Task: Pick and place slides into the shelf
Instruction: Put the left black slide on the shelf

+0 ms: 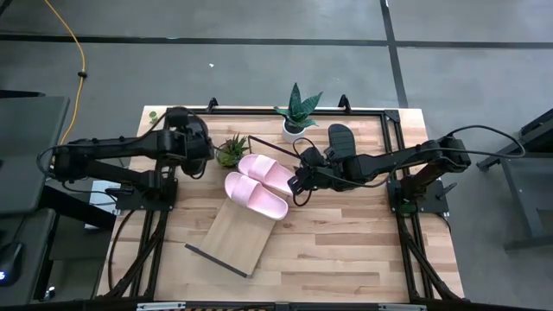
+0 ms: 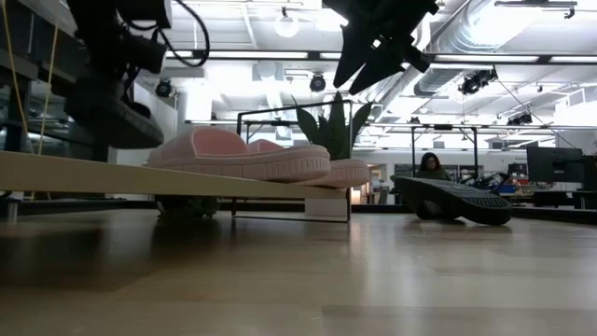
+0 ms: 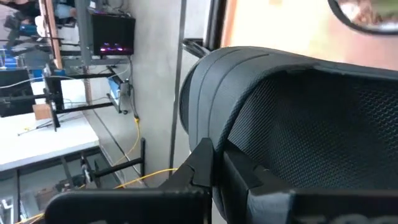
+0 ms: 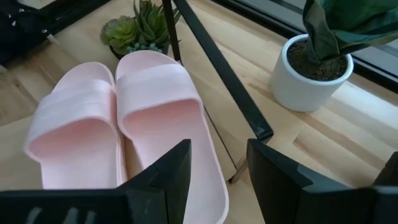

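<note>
Two pale pink slides (image 1: 257, 184) (image 4: 124, 118) lie side by side on the far end of the shelf (image 1: 233, 238), a light-wood board with dark end frames. In the low view the pink slides (image 2: 238, 154) rest on the raised shelf board (image 2: 93, 174). One black slide (image 1: 340, 138) (image 2: 452, 200) lies on the tabletop to the right of them. My left gripper (image 1: 192, 142) hangs over the table's far left part, shut on the other black slide (image 3: 298, 112). My right gripper (image 1: 299, 183) (image 4: 217, 177) hovers open above the pink slides' right end, well off the table (image 2: 373, 47). My left gripper holds the black slide by its edge close to the wide strap (image 3: 249, 74); a finger (image 3: 205, 165) lies against that edge. The slide fills about the right half of the left wrist view, and the closed fingertips show on its edge. In the low view the slide (image 2: 112, 121) hangs below the gripper, clear of the shelf.
A small succulent (image 1: 232, 149) (image 4: 140, 28) stands just behind the pink slides. A spiky plant in a white pot (image 1: 296, 119) (image 4: 311, 78) stands near the far edge. A thin dark metal frame (image 4: 217, 68) runs along there. A person (image 2: 431, 166) sits far behind the table.
</note>
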You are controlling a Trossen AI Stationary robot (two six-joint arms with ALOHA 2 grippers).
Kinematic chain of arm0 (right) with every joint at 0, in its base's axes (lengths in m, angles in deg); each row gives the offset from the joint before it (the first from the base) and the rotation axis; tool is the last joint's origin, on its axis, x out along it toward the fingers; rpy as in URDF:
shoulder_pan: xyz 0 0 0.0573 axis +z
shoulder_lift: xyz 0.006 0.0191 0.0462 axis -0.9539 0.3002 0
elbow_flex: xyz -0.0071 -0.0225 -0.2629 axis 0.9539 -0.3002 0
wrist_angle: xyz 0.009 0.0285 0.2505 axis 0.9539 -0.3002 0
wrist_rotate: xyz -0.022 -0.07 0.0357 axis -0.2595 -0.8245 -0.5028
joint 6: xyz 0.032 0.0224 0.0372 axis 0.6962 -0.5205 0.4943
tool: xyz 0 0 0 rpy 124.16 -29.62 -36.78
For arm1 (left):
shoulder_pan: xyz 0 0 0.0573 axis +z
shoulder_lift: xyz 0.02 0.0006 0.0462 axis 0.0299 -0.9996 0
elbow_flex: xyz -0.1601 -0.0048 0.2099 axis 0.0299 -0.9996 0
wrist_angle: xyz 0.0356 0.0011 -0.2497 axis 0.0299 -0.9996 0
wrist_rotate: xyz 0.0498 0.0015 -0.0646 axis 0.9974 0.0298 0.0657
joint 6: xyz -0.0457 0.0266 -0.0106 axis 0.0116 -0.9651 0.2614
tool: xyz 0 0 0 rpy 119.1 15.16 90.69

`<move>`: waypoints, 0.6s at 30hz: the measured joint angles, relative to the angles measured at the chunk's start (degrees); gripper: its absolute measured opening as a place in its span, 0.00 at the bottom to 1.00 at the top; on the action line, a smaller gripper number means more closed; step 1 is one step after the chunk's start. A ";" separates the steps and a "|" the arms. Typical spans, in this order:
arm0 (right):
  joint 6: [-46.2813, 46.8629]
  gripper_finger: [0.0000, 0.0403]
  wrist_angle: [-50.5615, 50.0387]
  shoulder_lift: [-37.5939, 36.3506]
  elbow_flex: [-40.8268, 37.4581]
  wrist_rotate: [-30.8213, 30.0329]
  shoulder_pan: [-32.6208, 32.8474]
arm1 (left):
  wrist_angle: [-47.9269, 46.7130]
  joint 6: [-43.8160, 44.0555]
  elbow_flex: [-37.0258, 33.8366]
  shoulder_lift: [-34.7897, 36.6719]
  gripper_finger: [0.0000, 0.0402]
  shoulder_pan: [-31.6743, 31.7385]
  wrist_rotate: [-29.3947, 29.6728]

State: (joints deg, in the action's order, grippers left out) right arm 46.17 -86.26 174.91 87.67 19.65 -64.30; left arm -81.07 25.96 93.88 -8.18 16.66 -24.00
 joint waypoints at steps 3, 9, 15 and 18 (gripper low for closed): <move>0.00 0.36 0.01 0.00 0.00 0.78 0.00 | -0.94 0.00 3.17 0.00 0.00 0.00 0.07; 0.00 0.36 0.01 0.00 -0.02 2.87 0.00 | -3.01 -0.04 10.59 0.02 0.00 0.00 -0.21; 0.03 0.36 0.01 0.00 -0.02 4.69 -0.02 | -5.01 -3.95 17.80 0.04 0.00 0.00 -5.67; 0.15 0.36 0.02 0.00 -0.02 5.63 -0.02 | -4.97 -8.32 20.25 0.04 0.00 -0.04 -10.95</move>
State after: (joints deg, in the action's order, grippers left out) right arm 46.32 -86.24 174.91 87.65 25.27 -64.33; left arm -86.04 17.64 114.12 -8.14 16.61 -34.96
